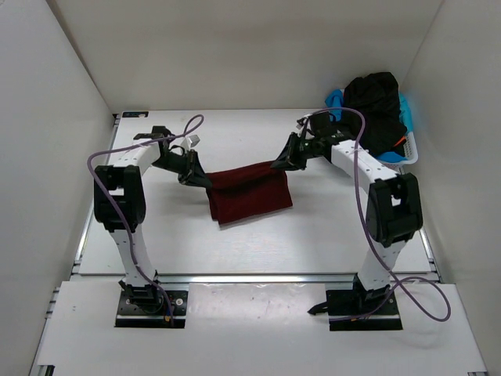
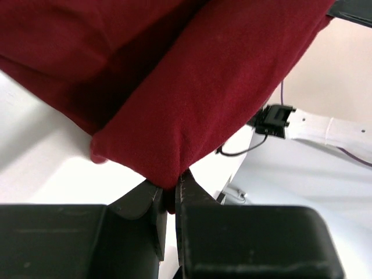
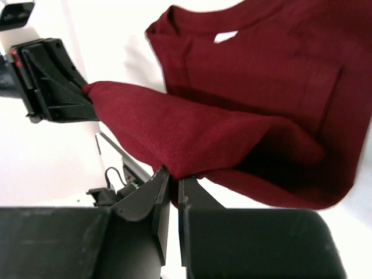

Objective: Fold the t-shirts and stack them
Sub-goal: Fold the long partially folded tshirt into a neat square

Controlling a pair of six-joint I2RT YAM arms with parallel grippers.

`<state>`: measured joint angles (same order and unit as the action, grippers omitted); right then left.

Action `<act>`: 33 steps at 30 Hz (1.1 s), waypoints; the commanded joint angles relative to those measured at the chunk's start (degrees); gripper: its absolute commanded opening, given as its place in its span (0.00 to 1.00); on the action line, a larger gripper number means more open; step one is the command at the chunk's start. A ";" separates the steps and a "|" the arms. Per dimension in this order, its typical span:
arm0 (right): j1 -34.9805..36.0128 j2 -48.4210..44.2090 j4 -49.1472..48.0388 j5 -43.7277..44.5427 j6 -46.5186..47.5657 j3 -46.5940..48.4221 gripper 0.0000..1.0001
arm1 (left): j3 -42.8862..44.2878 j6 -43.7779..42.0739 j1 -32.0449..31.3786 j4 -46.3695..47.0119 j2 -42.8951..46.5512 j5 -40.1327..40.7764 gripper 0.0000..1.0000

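Mid-table (image 1: 329, 227), left claw (image 1: 205, 182) and right claw (image 1: 279, 164) pinch t-shirt (image 1: 250, 197).

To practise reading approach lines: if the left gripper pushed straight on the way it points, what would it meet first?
The dark red t-shirt it pinches: the left gripper points into its raised fold. What lies beyond is unclear.

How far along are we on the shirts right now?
Done: nothing stacked; no finished pile shows on the table. In hand: the dark red t-shirt, already doubled over, its far edge pinched and raised by the left tool and right tool. Left: finish this fold, then the black shirt and light blue cloth heaped in the white basket.
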<state>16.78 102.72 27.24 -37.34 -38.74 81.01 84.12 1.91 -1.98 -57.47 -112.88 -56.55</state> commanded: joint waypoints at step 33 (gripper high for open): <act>-0.17 21.83 8.18 15.88 19.92 33.35 0.38 | 14.96 2.58 1.27 21.07 -2.36 23.41 0.76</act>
<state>14.94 128.95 32.23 -27.46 -25.63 116.57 98.85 6.94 -0.45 -41.25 -124.70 -37.60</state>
